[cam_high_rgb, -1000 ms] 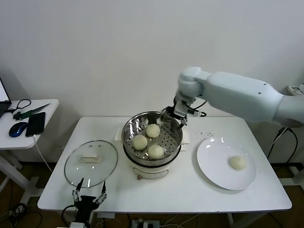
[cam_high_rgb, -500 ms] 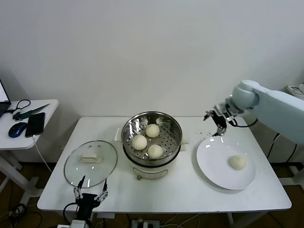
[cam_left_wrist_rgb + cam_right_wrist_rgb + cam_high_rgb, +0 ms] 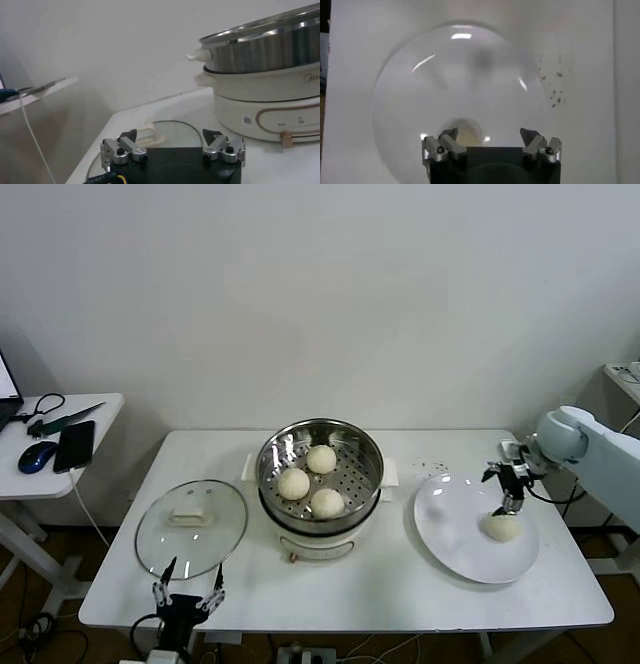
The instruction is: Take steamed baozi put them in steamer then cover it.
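The steamer (image 3: 268, 459), a shiny perforated basket on a cream pot base (image 3: 318, 540), stands mid-table with three baozi (image 3: 321, 458) inside. A fourth baozi (image 3: 503, 528) lies on the white plate (image 3: 450, 519) to the right. My right gripper (image 3: 505, 496) hangs open just above and behind that baozi, not touching it. In the right wrist view the baozi (image 3: 462, 130) shows beside one finger of the open right gripper (image 3: 490, 134). My left gripper (image 3: 187, 596) is parked open at the table's front left edge. From the left wrist, the left gripper (image 3: 172, 136) faces the glass lid.
A glass lid (image 3: 192, 524) with a cream handle lies flat left of the steamer, also as the lid (image 3: 170, 131) in the left wrist view. Dark specks (image 3: 436, 465) dot the table behind the plate. A side table (image 3: 95, 434) at far left holds a phone and mouse.
My right arm swung away from the steamer's far rim, across to the right, and came down over the baozi on the plate. The left arm stayed put.
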### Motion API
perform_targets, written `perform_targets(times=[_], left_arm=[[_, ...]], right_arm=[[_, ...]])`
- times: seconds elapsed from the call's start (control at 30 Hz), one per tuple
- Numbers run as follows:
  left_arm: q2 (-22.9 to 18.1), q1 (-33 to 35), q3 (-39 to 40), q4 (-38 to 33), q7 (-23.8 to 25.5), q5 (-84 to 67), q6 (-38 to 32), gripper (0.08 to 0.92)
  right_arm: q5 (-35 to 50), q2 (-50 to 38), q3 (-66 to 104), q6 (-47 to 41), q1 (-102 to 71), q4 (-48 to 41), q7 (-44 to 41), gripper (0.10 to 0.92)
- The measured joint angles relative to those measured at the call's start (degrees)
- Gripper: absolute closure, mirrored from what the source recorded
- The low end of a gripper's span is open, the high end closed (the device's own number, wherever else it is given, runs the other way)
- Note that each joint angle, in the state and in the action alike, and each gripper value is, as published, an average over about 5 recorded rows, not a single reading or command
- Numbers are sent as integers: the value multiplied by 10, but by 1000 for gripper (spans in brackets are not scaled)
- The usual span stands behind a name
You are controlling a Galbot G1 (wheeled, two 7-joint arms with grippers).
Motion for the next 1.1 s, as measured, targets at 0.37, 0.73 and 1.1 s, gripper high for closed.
perform_targets(times=[0.37, 0.73, 1.1], left_arm=[[-2, 5, -4, 2, -1, 1, -1, 177], [-4, 5, -5, 4, -1, 4, -1, 177], [-5, 6, -7, 4, -1, 5, -2, 177]], right_arm=[[-25, 15, 32, 1, -45, -50, -6, 203], [-39, 37, 44, 4, -60, -82, -7, 203], [-34, 46, 38, 3, -63, -95, -8, 250]])
